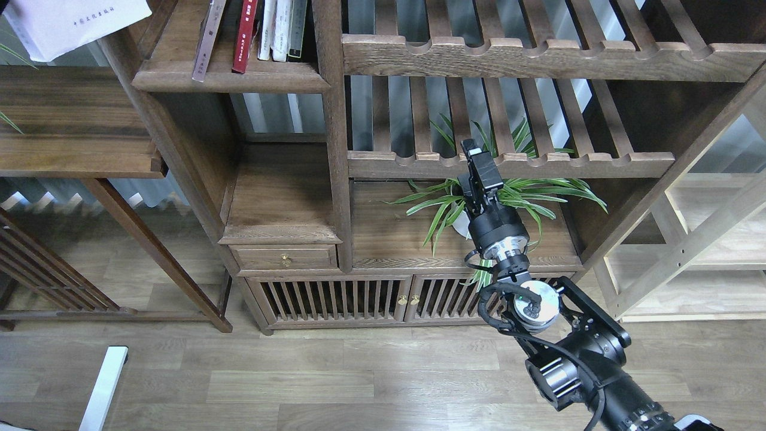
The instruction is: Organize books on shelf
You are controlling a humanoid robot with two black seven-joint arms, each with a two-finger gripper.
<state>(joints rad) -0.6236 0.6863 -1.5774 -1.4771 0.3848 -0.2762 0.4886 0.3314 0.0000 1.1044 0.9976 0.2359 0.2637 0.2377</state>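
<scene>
The books (263,30) stand at eleven o'clock in my view, upright or leaning in a short row on the dark-brown shelf (230,79) with its rounded front lip. A grey one (206,42) leans at the left end, a dark red one (245,36) tilts beside it, then pale ones (275,30) and a dark spine at the right against the upright post. A pale lavender-white book (66,21) shows at ten o'clock, at the top corner, cut by the edge.

At one o'clock run the slatted racks (538,54) with notched front rails. Under them a spider plant (502,200) sits on the cabinet top (395,239). At seven o'clock lies the small drawer (286,257) above the slatted doors (335,299). Pale shelving (706,239) stands at three o'clock, and plank floor (299,377) fills six o'clock.

My right gripper (473,157) hangs before the plant, empty; it is dark and seen edgewise, so I cannot tell its opening.
</scene>
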